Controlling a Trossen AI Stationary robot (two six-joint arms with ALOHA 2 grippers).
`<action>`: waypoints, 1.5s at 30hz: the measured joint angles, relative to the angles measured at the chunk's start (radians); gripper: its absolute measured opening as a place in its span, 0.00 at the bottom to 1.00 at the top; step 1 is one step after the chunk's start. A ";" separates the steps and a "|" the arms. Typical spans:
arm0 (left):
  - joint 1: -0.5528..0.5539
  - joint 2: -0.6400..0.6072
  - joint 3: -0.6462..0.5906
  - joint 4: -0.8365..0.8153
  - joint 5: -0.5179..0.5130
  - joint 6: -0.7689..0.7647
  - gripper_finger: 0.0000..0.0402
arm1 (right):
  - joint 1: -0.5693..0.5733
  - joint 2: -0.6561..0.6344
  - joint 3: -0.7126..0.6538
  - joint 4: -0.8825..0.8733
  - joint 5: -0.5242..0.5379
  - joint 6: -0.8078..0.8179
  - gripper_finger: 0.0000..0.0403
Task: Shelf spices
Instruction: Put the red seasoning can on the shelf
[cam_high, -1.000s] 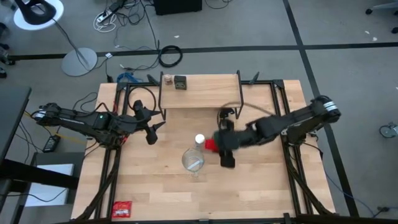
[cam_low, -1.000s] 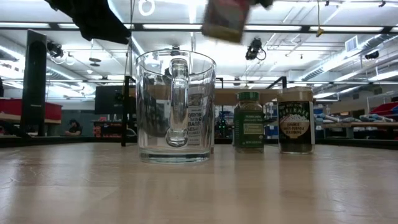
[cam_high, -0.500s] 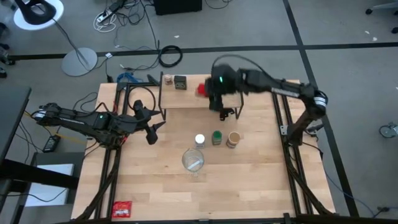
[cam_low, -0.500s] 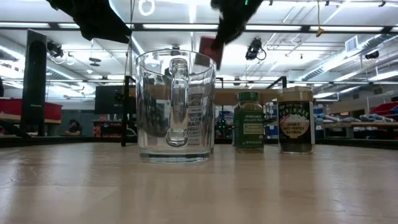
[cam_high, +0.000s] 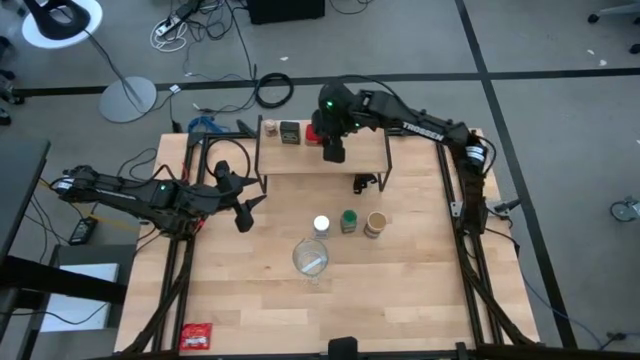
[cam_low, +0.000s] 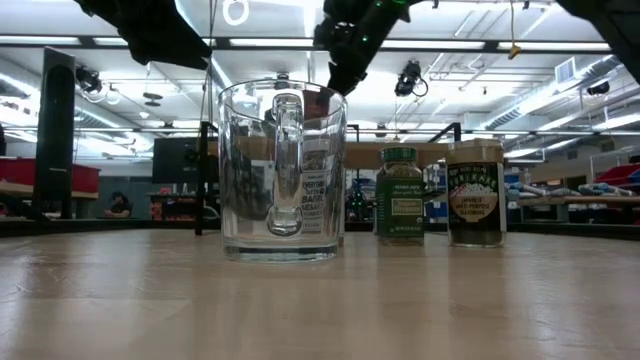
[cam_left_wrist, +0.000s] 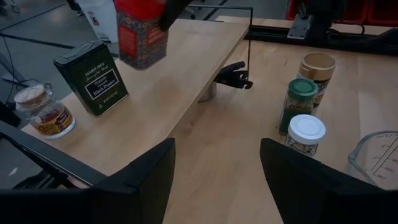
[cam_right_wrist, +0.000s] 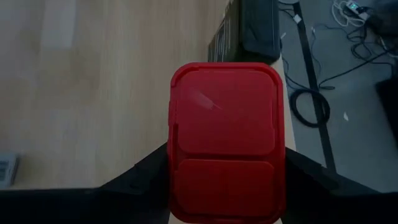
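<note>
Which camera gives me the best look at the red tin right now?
The right wrist view: the red tin fills it, lid up, clamped in the right gripper. The left wrist view shows it above the shelf; the high view shows only a sliver, the low view a little of it through the glass mug.

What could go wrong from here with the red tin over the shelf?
1. The right gripper holds the red tin above the shelf, not yet resting on it; an early release could tip it.
2. It hangs close to the dark green tin, so lowering off line might knock that tin or the tiny brownish jar beside it.
3. The tin looks near the shelf's back edge in the right wrist view.
</note>
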 joint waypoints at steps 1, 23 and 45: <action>0.000 0.000 0.000 0.000 0.000 0.000 0.60 | -0.002 0.016 0.020 -0.012 -0.001 -0.003 0.53; 0.000 0.000 0.000 -0.002 0.000 0.000 0.60 | -0.021 0.084 0.075 -0.046 -0.042 0.008 0.56; 0.000 0.000 0.000 -0.004 0.011 -0.002 0.60 | 0.041 0.018 0.075 0.023 0.151 -0.023 0.71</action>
